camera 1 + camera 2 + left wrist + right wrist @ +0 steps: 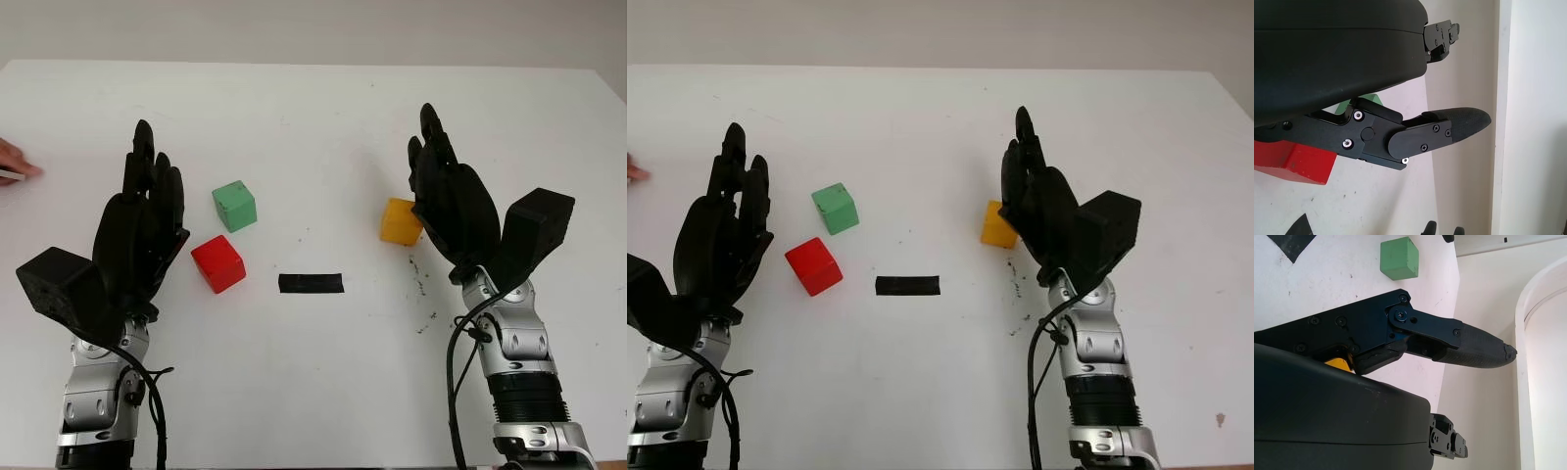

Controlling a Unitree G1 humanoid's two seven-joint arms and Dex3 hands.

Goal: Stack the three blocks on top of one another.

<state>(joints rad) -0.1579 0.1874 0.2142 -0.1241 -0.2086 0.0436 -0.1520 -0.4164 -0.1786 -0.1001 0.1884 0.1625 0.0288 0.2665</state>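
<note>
Both hands were open and held nothing. Left hand [137, 230] stood at the lower left of the eye views, above the white table [323, 117], with its fingers [145, 157] pointing toward the top of the frame. Right hand [453, 201] stood at the centre right, raised the same way, its fingers [1024, 147] extended and uncurled.

Red block [217, 263] lay just beside the left hand, toward the middle of the frame, and they did not touch. Green block [234, 206] sat a little above and to the right of the red one, close to it but apart. Yellow block [400, 221] lay at the centre right, partly hidden behind the right hand's palm; they did not touch. All three blocks stood singly on the table, none on another.

Black tape [311, 283] lay flat near the centre, below the gap between the red and yellow blocks and clear of both. A person's hand [15, 162] showed at the left edge, level with the left hand's fingers.

From the left wrist, the red block [1295, 159] appeared close under the hand's shell. From the right wrist, the green block [1399, 258] lay well beyond the fingers.
</note>
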